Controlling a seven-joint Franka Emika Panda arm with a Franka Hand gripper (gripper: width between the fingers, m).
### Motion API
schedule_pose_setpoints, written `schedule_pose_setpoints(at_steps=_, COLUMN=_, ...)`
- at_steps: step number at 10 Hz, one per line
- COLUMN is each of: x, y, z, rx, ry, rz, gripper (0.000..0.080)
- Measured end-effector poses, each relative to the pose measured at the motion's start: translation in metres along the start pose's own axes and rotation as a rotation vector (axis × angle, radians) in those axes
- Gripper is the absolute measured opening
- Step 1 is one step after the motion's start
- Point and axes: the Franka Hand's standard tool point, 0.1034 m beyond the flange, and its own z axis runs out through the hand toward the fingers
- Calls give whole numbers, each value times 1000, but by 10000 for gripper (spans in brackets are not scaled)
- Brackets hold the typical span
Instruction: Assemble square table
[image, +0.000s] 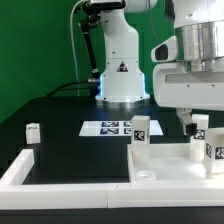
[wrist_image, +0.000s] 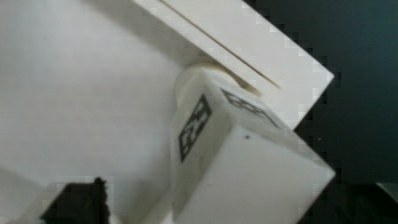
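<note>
The white square table top (image: 170, 166) lies at the exterior view's right, tray side up. Three short white tagged legs stand on it: one (image: 141, 130) at its left corner, one (image: 213, 151) at the front right, one (image: 201, 124) behind that. My gripper (image: 193, 124) hangs over that rear right leg. In the wrist view this leg (wrist_image: 240, 150) sits between my dark fingertips (wrist_image: 79, 202), and a gap shows on each side of it. The gripper (wrist_image: 231, 208) is open, with the table top (wrist_image: 98, 100) beneath it. Another leg (image: 33, 131) stands alone at the left.
The marker board (image: 108, 127) lies flat in the middle, in front of the robot's base (image: 120, 75). Long white border rails (image: 65, 180) run along the front and left side. A green wall closes the back.
</note>
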Motion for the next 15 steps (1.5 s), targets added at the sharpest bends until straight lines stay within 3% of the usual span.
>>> schedule_pose_setpoints(at_steps=1, x=-1, y=0, z=0, rx=-18, ry=0, rz=-127, gripper=646)
schedule_pose_setpoints(at_steps=2, x=-2, y=-3, z=-3, rx=-58, ry=1, rz=-355, gripper=648)
schedule_pose_setpoints(at_steps=3, x=-4, y=-8, z=-4, rx=-79, ry=-4, rz=-527, gripper=648)
schedule_pose_setpoints(at_steps=7, x=-3, y=-7, z=-3, rx=-100, ry=-9, rz=-842, gripper=648)
schedule_pose_setpoints(at_steps=11, x=-9, y=-10, z=1, rx=-110, ry=-31, rz=-806, gripper=648)
schedule_pose_setpoints(at_steps=12, x=-9, y=-10, z=2, rx=-111, ry=-31, rz=-806, gripper=522)
schedule_pose_setpoints(at_steps=13, x=-9, y=-10, z=2, rx=-111, ry=-29, rz=-756, gripper=522)
schedule_pose_setpoints(at_steps=14, x=-9, y=-10, z=2, rx=-112, ry=-24, rz=-674, gripper=365)
schedule_pose_setpoints(at_steps=15, x=-9, y=-9, z=2, rx=-112, ry=-20, rz=-604, gripper=288)
